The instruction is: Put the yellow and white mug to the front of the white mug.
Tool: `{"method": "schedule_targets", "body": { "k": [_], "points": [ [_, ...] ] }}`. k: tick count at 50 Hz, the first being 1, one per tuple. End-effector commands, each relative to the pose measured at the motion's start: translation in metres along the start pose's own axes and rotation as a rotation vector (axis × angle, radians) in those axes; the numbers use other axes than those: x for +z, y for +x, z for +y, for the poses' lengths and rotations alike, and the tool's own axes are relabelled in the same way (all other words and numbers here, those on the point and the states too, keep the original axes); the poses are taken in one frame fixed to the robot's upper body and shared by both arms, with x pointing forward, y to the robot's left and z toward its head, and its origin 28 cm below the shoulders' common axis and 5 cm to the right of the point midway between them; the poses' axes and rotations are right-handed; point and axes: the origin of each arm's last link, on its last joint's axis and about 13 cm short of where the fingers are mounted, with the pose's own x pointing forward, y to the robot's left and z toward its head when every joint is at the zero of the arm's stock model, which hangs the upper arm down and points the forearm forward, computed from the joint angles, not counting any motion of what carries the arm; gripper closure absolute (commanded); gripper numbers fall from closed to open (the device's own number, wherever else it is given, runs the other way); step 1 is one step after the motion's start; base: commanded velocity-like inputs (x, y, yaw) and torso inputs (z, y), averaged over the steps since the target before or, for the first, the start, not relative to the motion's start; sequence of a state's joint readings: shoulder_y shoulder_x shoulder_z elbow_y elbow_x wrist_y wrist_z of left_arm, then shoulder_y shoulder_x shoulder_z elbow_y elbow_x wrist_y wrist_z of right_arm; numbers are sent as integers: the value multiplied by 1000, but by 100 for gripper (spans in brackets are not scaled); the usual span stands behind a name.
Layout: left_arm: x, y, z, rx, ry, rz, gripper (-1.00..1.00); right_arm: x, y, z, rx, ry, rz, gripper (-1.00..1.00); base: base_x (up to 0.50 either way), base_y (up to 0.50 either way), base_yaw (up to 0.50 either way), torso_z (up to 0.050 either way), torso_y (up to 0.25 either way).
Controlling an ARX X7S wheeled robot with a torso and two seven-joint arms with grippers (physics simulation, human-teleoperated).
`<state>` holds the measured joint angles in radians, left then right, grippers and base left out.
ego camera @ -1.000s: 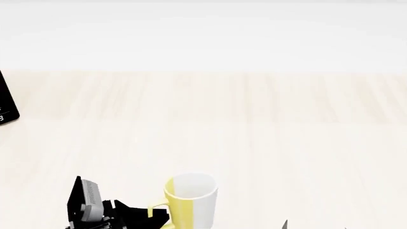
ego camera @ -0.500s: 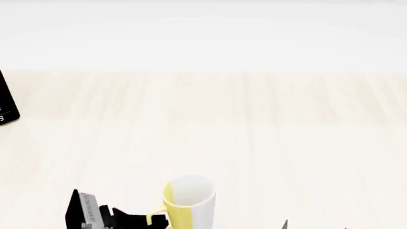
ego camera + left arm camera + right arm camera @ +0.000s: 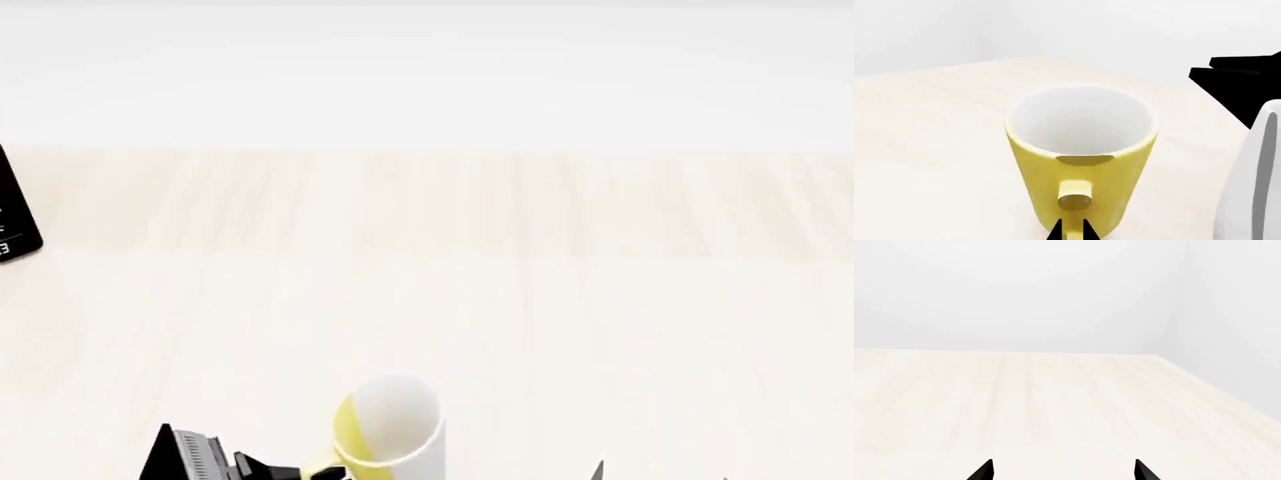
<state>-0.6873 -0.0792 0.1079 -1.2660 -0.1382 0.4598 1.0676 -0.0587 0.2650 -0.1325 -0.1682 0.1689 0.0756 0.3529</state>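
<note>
The yellow and white mug (image 3: 387, 425) is tipped at the near edge of the head view, yellow side and handle toward my left arm. In the left wrist view the mug (image 3: 1081, 165) fills the middle, white inside. My left gripper (image 3: 1072, 234) is shut on its yellow handle (image 3: 1074, 197), one fingertip on each side. It shows in the head view as black parts (image 3: 287, 470) beside the mug. My right gripper (image 3: 1063, 472) is open and empty over bare table. A white rounded body (image 3: 1254, 175) stands close beside the mug; I cannot tell whether it is the white mug.
The pale wooden table (image 3: 467, 280) stretches far ahead to a white wall. A black box (image 3: 14, 215) sits at the far left edge. A black arm part (image 3: 1241, 87) shows beyond the mug in the left wrist view. A right fingertip (image 3: 599, 470) peeks in at the near edge.
The mug and my left gripper have moved toward the near edge of the head view, so less of both shows now. The right arm has not moved.
</note>
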Motion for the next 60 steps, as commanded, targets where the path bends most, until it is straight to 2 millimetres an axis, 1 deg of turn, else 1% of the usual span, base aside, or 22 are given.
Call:
{"method": "schedule_targets", "body": {
  "k": [1, 8, 22, 36, 50, 60],
  "points": [
    [-16, 0, -13, -9, 8, 118, 100, 0, 0, 0, 1, 0, 0, -100, 0, 0, 0, 0, 0],
    [-18, 0, -16, 7, 55, 140, 100, 0, 0, 0, 1, 0, -1, -100, 0, 0, 0, -2, 0],
    [-11, 3, -11, 34, 83, 134, 100, 0, 0, 0, 2, 0, 1, -100, 0, 0, 0, -1, 0],
    [-9, 6, -13, 59, 171, 159, 100, 0, 0, 0, 1, 2, 2, -100, 0, 0, 0, -1, 0],
    [0, 17, -11, 58, 233, 195, 100, -2, 1, 1, 7, 3, 7, -100, 0, 0, 0, -2, 0],
    [3, 20, -10, 50, 236, 190, 100, -2, 2, 1, 8, 3, 8, -100, 1, 0, 0, -3, 0]
  ]
}}
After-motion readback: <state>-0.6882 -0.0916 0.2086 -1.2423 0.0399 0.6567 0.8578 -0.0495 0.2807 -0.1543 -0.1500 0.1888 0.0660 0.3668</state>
